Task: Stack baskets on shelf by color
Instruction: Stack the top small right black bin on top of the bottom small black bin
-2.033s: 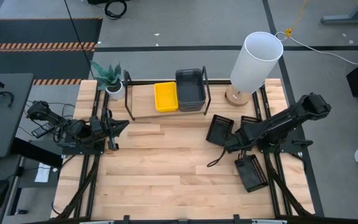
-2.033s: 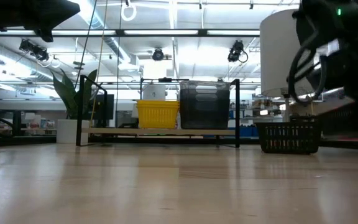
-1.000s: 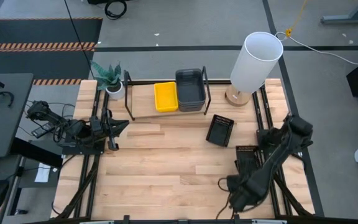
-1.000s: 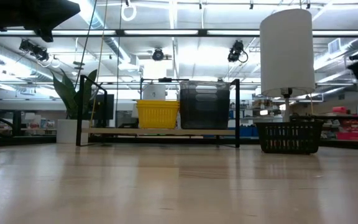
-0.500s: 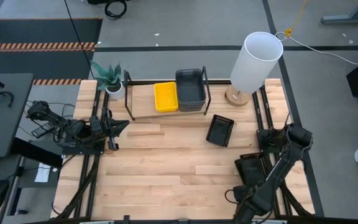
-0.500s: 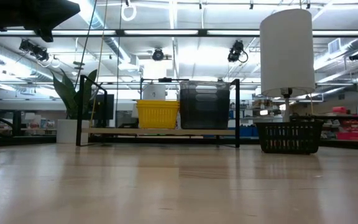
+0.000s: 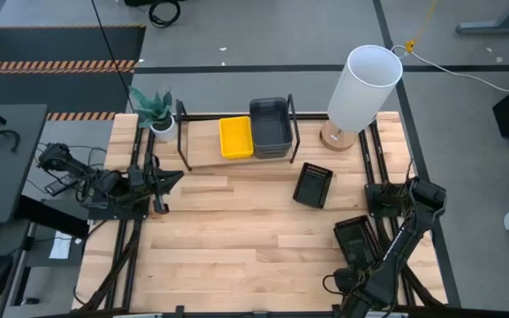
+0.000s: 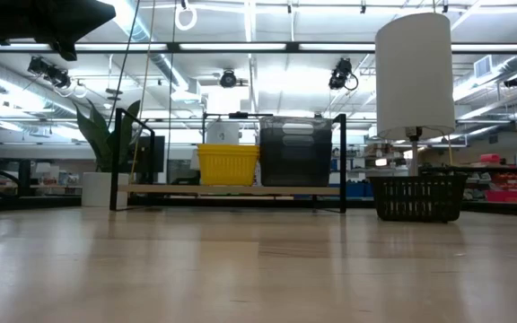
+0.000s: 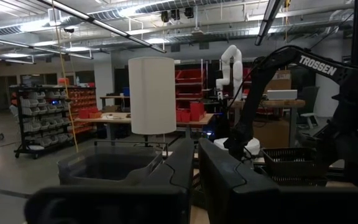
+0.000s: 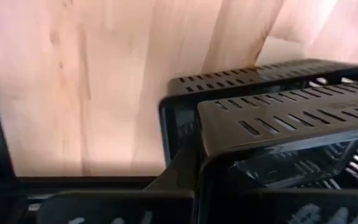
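Right arm folded low at the table's right front corner, pincer (image 10: pixel 194 180) clamped on black basket (image 7: pixel 358 240); its fingertips hidden.

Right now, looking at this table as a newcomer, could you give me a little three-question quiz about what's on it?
1. True or false: the yellow basket and the dark grey basket stand side by side on the shelf.
2. Multiple choice: the black perforated basket that lies alone on the tabletop is
A. on the shelf
B. in front of the shelf, towards the white lamp
C. beside the potted plant
3. Fill in: the right gripper, at the table's near right corner, holds a ____ basket.

Key: 1 true; 2 B; 3 black perforated.
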Tool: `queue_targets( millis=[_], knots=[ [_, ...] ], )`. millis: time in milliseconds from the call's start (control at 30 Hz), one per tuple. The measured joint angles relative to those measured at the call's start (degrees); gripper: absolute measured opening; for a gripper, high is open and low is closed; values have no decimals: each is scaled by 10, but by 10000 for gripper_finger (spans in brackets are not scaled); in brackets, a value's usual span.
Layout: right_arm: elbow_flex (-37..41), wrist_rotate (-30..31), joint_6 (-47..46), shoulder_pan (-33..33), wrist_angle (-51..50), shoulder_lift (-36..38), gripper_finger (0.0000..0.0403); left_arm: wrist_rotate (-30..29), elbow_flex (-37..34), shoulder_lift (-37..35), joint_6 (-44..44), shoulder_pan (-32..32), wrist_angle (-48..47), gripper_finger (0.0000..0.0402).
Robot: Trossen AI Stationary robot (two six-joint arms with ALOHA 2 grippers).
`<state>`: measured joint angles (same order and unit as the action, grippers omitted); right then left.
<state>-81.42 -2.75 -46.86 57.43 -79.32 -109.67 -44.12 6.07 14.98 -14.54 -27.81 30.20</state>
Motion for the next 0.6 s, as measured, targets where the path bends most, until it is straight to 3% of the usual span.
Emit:
queue_targets(
  millis=[300,600],
  knots=[
    [18,-3,9,2,15,0,8,0,0,0,0,0,0,38],
    [33,-22,39,11,19,0,58,0,0,0,0,0,0,34]
  ],
)
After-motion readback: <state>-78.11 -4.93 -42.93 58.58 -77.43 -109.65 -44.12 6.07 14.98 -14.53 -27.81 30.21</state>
